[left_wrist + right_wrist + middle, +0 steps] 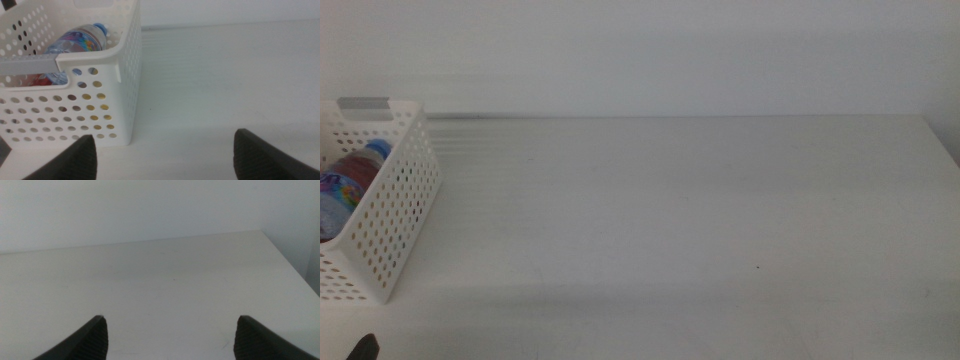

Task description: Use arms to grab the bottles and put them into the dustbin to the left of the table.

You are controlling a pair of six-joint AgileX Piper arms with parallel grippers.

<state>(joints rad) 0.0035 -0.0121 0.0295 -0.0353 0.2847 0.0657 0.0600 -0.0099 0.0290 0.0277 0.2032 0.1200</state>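
White basket [390,215] at the desk's [700,220] left edge holds the water bottle [75,40]. We judge loading finished; left end effector [165,155] and right end effector [172,337] gape wide, empty.

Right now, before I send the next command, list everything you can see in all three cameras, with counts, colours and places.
Basket: one, white, sides full of round holes, grey tab on its rim, standing on the table's left end.
Water bottle: one, clear with a blue cap and a colourful label, lying inside the basket.
Red item: one, only partly seen, low in the basket under the water bottle; too hidden to identify.
Yellow item: glimpsed through the basket's holes; cannot tell what it is.
Table: one, white, plain.
Left end effector: dark jaws apart, holding nothing, just in front of the basket's near corner.
Right end effector: dark jaws apart, holding nothing, over bare table.
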